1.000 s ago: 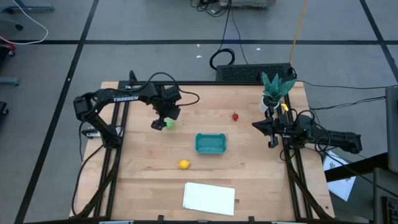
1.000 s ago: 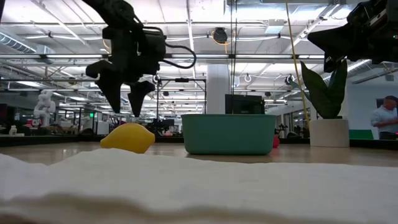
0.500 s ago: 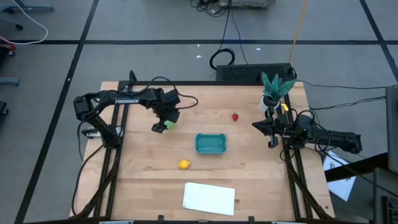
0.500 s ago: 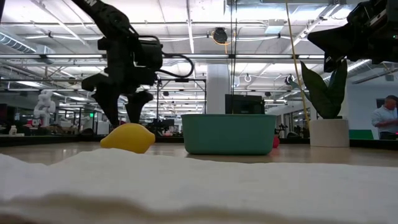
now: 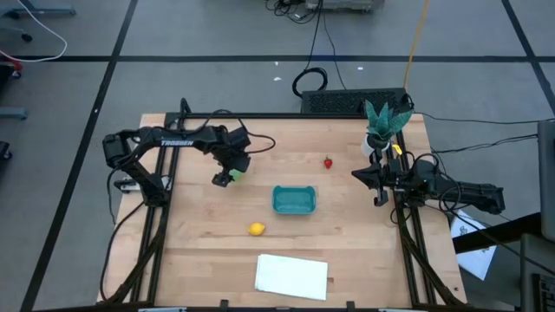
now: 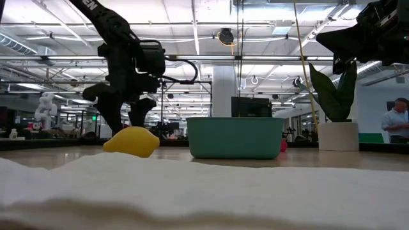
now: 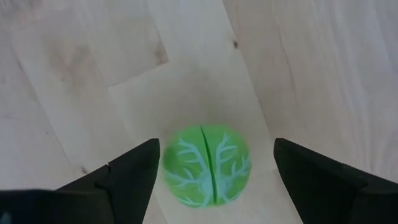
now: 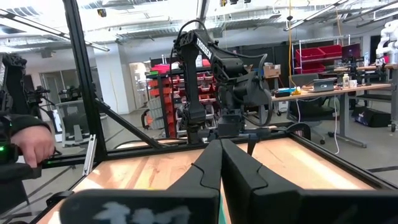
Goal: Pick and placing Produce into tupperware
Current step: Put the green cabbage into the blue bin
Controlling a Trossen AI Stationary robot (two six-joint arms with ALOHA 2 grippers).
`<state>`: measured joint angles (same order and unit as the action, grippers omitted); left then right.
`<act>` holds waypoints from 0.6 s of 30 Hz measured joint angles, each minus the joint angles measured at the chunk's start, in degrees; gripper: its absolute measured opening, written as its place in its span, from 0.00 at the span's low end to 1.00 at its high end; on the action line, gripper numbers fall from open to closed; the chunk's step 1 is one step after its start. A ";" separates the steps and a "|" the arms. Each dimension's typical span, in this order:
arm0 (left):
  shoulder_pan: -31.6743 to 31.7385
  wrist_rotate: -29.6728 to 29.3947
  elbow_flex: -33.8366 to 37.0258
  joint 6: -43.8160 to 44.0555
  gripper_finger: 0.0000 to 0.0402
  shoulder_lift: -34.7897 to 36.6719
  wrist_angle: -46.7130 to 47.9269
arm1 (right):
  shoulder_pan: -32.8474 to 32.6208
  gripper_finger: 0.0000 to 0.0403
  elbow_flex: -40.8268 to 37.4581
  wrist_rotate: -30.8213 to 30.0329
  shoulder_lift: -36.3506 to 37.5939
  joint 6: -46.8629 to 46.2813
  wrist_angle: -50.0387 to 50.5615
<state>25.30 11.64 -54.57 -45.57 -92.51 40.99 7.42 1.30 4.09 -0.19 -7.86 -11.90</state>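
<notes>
A light-green ball [image 7: 206, 165] with pale veins rests on the wooden table. My left gripper [image 5: 227, 176] points down over it, open, with one finger on each side of the ball and a gap at both. A red strawberry-like piece [image 5: 328, 162] lies beyond the teal tupperware [image 5: 294, 200], and a yellow lemon-like piece [image 5: 256, 229] lies nearer the front edge. My right gripper [image 5: 357, 173] waits shut at the table's right edge, fingers level.
A flat white sheet [image 5: 292, 276] lies near the front edge. A potted plant [image 5: 381, 126] with teal leaves stands at the far right corner. Black frame rails run along both sides of the table. A person's hand [image 8: 31, 144] shows beyond the table in the right wrist view.
My left gripper has come down toward the green ball, staying open, but its fingertips are still some way above the table, over the ball. The ball has not moved.
</notes>
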 joint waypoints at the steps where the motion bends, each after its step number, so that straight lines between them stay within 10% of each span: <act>1: 0.00 -0.18 0.34 0.00 0.80 0.00 -0.28 | 0.00 0.00 0.01 0.00 0.00 0.00 0.00; 18: 0.00 -1.21 1.10 0.69 0.80 -3.18 -2.31 | -0.01 0.00 0.01 -0.01 0.00 -0.42 0.00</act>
<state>25.30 10.43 -53.47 -44.88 -95.69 38.68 7.40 1.32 4.08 -0.19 -8.27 -11.90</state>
